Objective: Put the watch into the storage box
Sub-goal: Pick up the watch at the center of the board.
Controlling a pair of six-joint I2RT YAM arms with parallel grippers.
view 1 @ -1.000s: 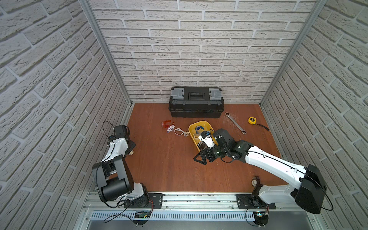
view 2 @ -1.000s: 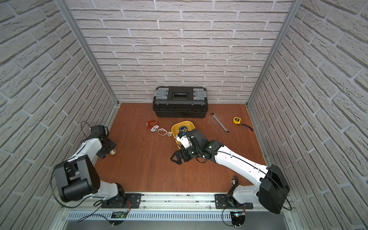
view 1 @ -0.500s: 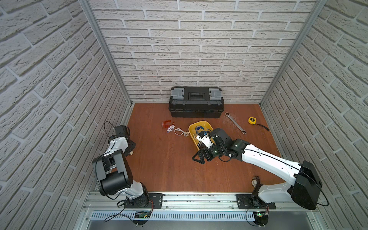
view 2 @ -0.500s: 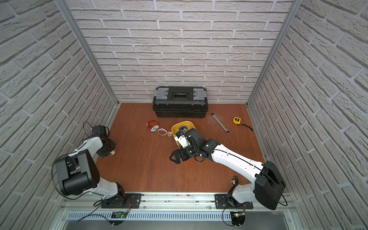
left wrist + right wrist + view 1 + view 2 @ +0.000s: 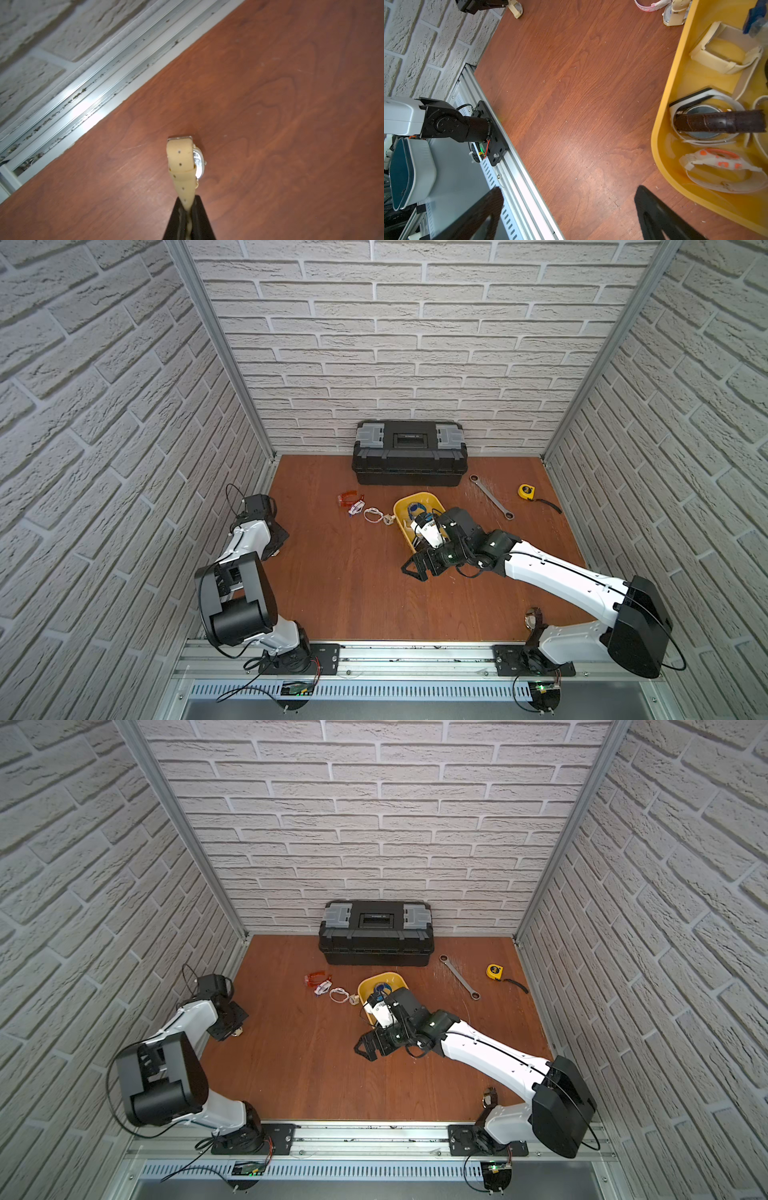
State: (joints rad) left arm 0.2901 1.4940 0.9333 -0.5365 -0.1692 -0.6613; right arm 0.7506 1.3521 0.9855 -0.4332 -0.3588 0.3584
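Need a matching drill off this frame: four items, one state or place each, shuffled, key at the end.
Items
1. tan-strap watch
2. right gripper
3. storage box
4. black toolbox

States
A. at the back wall
B. strap pinched between fingers of left gripper
C. open, holding nothing
D. other watches lying inside

Pairs: 1-B, 2-C, 3-D, 4-A
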